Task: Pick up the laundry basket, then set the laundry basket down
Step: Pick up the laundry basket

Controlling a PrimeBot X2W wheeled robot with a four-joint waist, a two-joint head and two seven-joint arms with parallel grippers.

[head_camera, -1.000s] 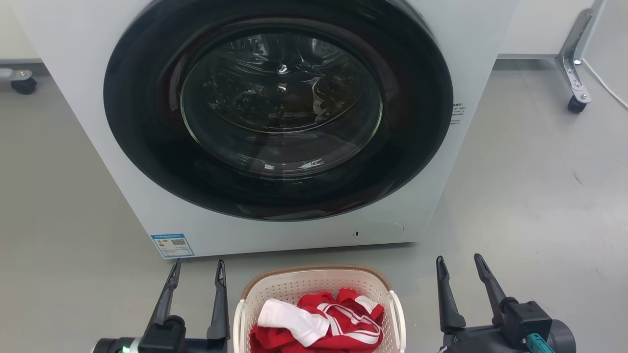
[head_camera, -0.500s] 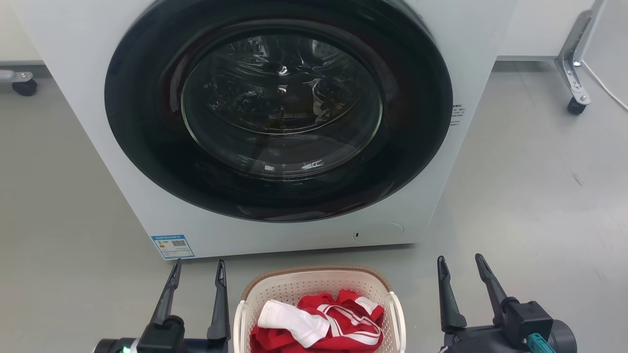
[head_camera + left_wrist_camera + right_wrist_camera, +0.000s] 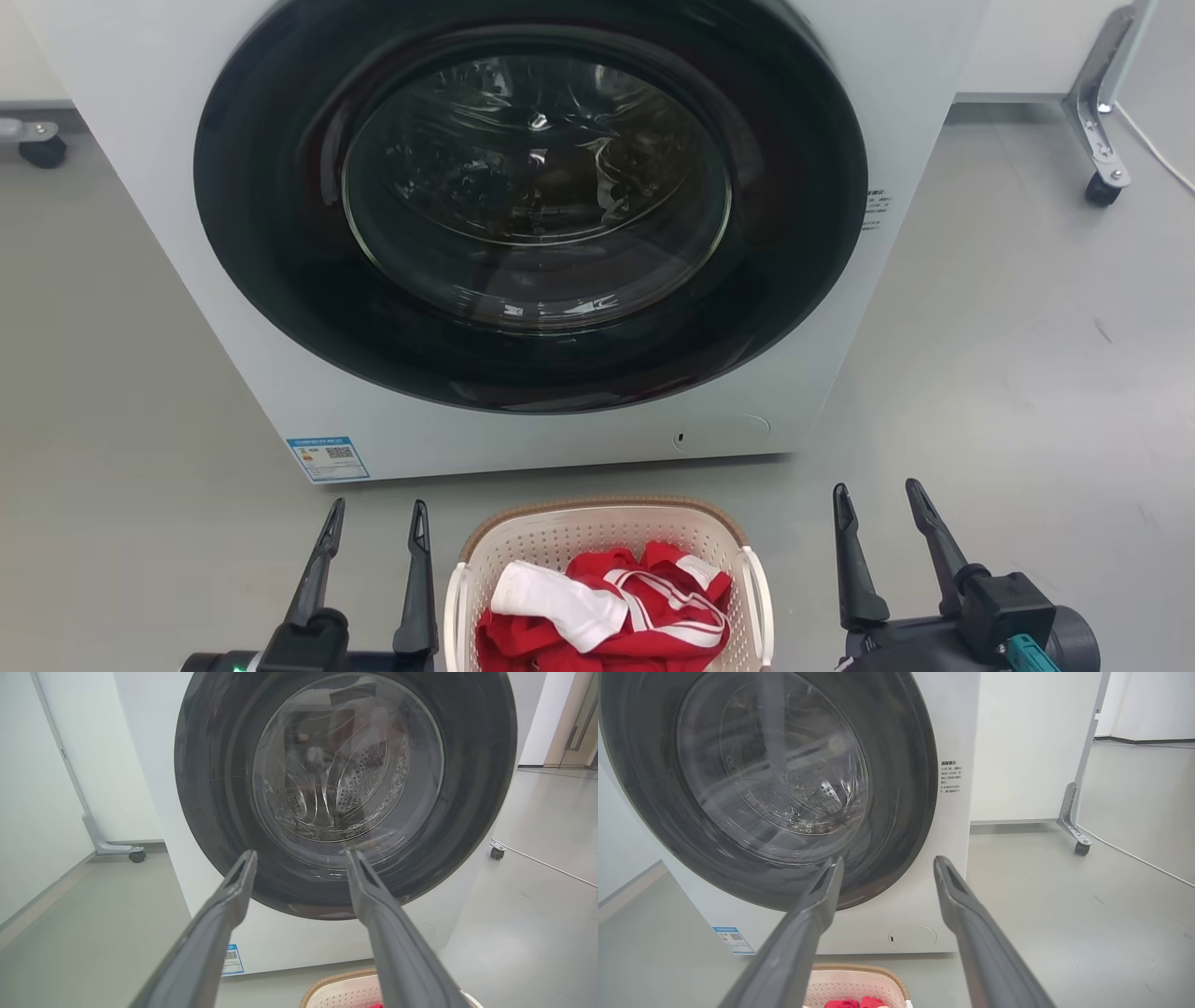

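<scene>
One small cream-white perforated plastic laundry basket (image 3: 560, 543) with a brown woven-look rim sits at six o'clock in the head view, just in front of the single big white front-loading washing machine (image 3: 224, 308). The washer stands at twelve o'clock from it, with a strip of grey floor (image 3: 1027, 373) between the two. The basket has two white side handles, one at nine o'clock and one at three o'clock. Inside lies a heap of red cloth with white stripes (image 3: 653, 611) and a white piece folded over it. I cannot tell how many garments that makes.

There are two claws, each with two long dark fingers pointing towards the machine. The left claw (image 3: 378, 509) hangs at nine o'clock of the basket and the right claw (image 3: 876, 488) at three o'clock. Both are beside the basket and not touching it. Each claw has its fingers spread apart, with nothing between them.

The washer has one round door of dark glass (image 3: 532, 187), which is closed. One small blue label (image 3: 327, 457) is stuck at seven o'clock on its front panel. At two o'clock a metal leg ends in one black castor (image 3: 1102, 191), with one white cable (image 3: 1158, 154) trailing past it. A second black castor (image 3: 42, 151) shows at ten o'clock.
</scene>
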